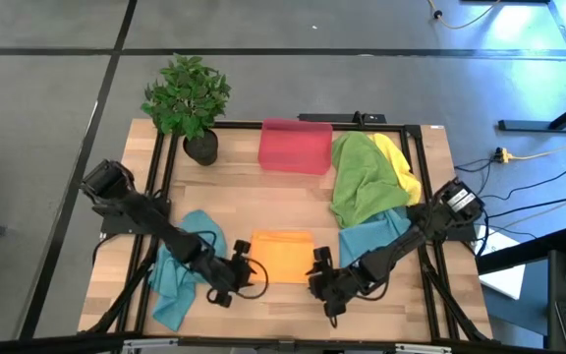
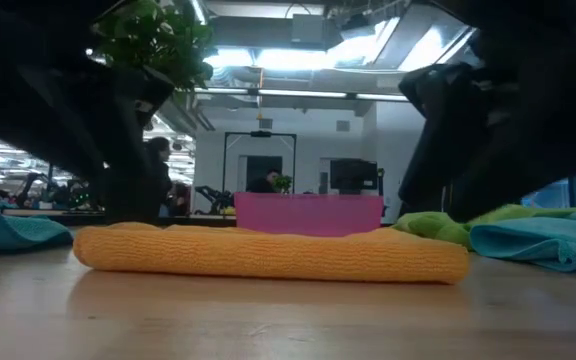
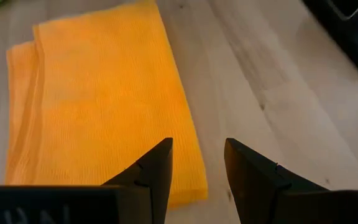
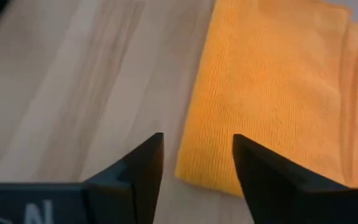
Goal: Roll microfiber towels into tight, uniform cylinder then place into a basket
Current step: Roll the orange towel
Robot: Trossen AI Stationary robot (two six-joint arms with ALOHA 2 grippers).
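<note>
the small rectangular red-pink plastic basket (image 1: 296,146) sits at the upper middle of the overhead picture beside a potted green plant (image 1: 187,98), and from up there it looks to hold no roll yet, though its inside is hard to read. the soft orange microfiber towel (image 1: 281,256) lies folded flat into a neat rectangle at the lower centre of the wooden table (image 1: 263,202), so by my reckoning the folding is done and the rolling has not begun. a crumpled green towel (image 1: 359,177) and a yellow towel (image 1: 397,165) are heaped at the upper right, one teal-blue towel (image 1: 373,236) lies just below them and another teal-blue towel (image 1: 180,265) at the lower left; all four wait untouched. the left gripper (image 3: 197,168) hovers at one short edge of the orange cloth, its fingers spread and holding nothing, one tip over the cloth's corner. the right gripper (image 4: 197,162) stands at the opposite short edge, fingers likewise apart and empty, the edge lying between them.
</note>
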